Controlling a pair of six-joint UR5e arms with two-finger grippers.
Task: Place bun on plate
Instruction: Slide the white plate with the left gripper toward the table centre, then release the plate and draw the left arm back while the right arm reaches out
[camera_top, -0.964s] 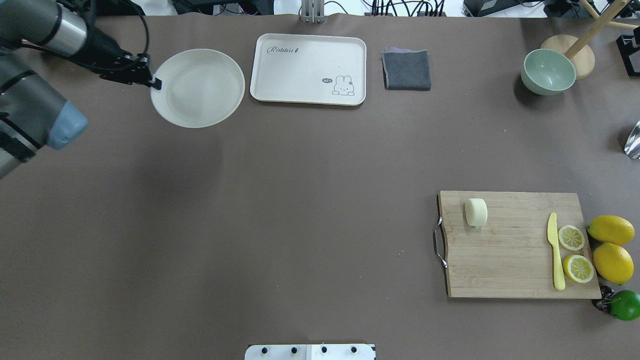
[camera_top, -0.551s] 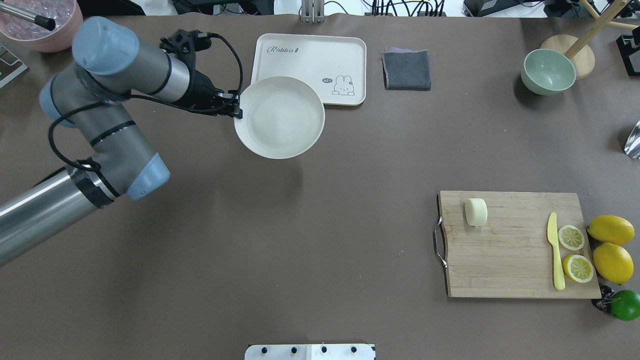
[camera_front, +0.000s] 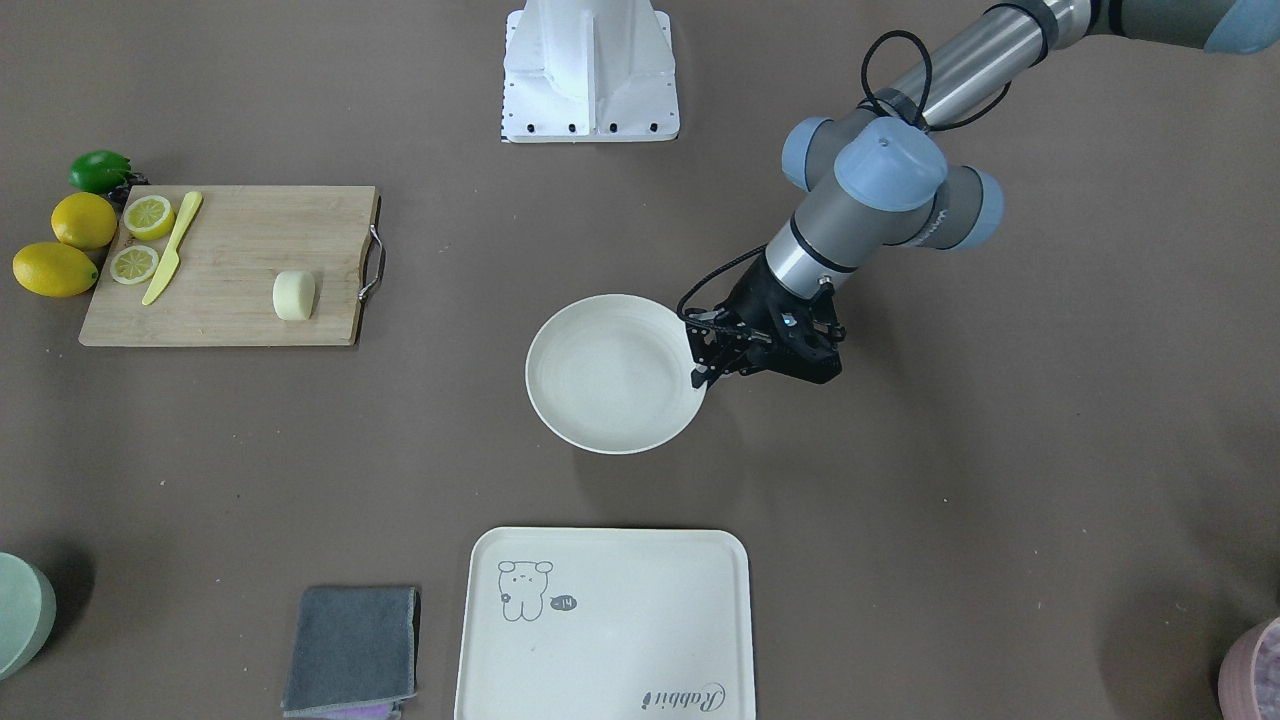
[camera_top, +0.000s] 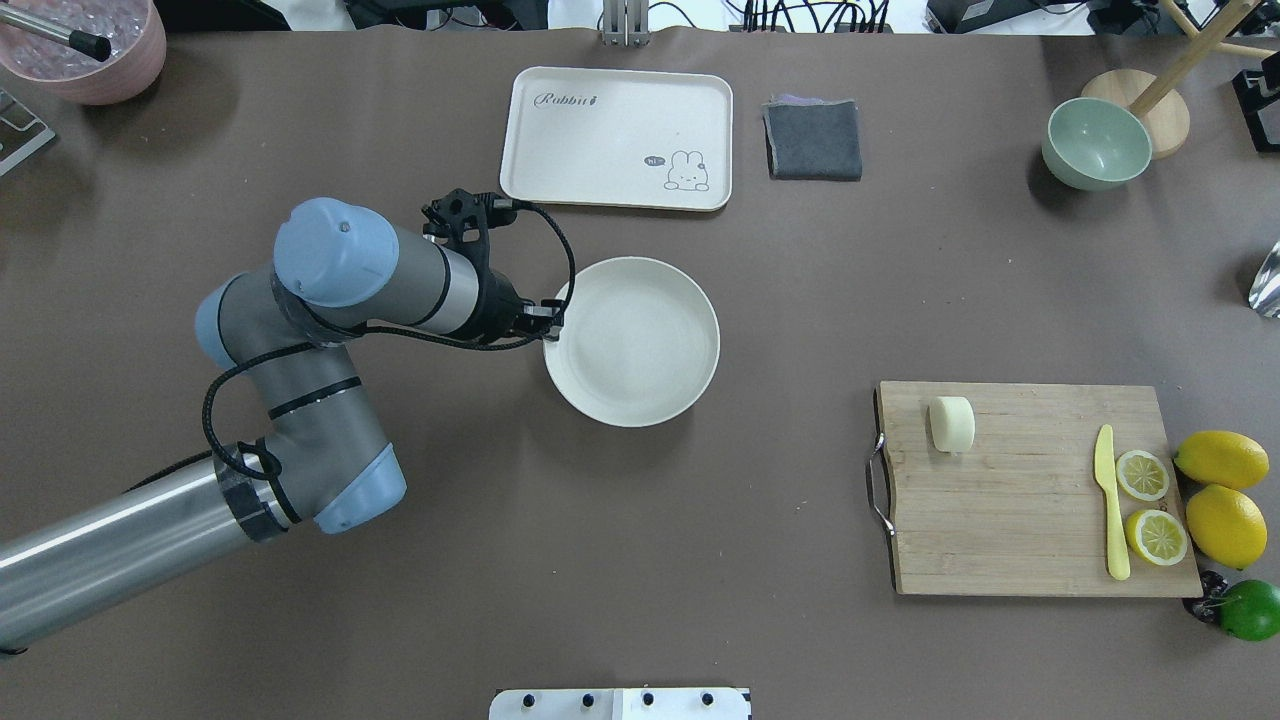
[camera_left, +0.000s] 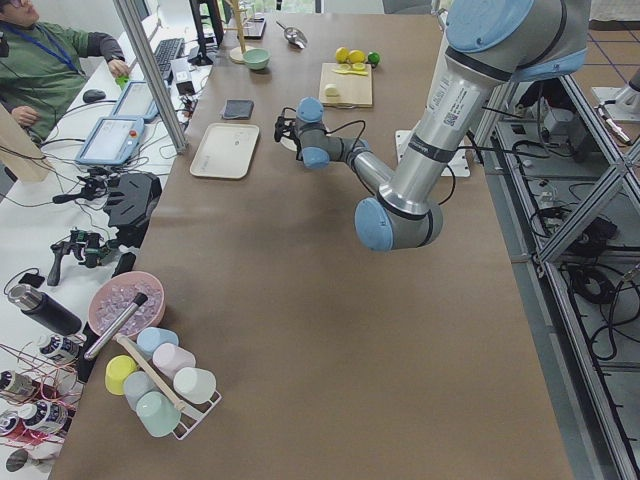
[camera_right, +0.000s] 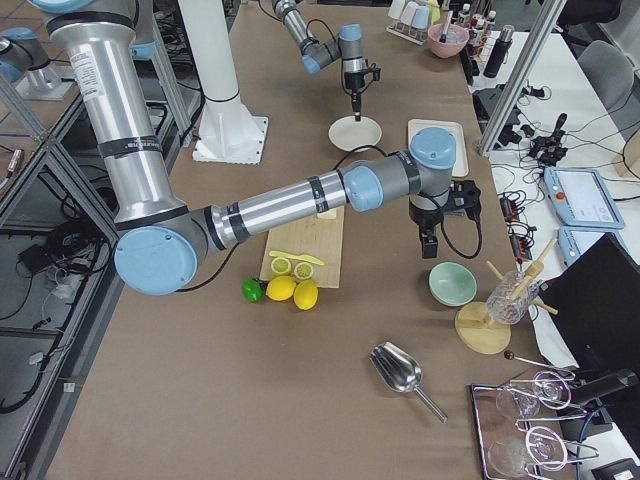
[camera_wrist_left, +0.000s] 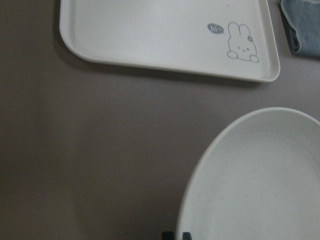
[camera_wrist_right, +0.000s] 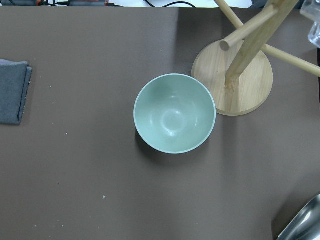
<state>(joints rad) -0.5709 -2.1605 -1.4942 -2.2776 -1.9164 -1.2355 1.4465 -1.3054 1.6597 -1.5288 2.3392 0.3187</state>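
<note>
- The left gripper (camera_top: 548, 322) pinches the plate (camera_top: 640, 360) by its rim, at the plate's 9 o'clock in the overhead view.
- The bun (camera_top: 951, 424) lies on the cutting board (camera_top: 1030, 500), well apart, at the plate's 4 o'clock.
- Step in hand, likely: positioning the plate. Next: release it, then fetch the bun.
- The right gripper (camera_right: 428, 243) hovers above the green bowl (camera_right: 452, 284); whether it is wide or narrow cannot be told.

Robotics lab, aluminium frame post (camera_left: 150, 72), cabled desk (camera_left: 40, 215), tablets (camera_left: 110, 140)
</note>
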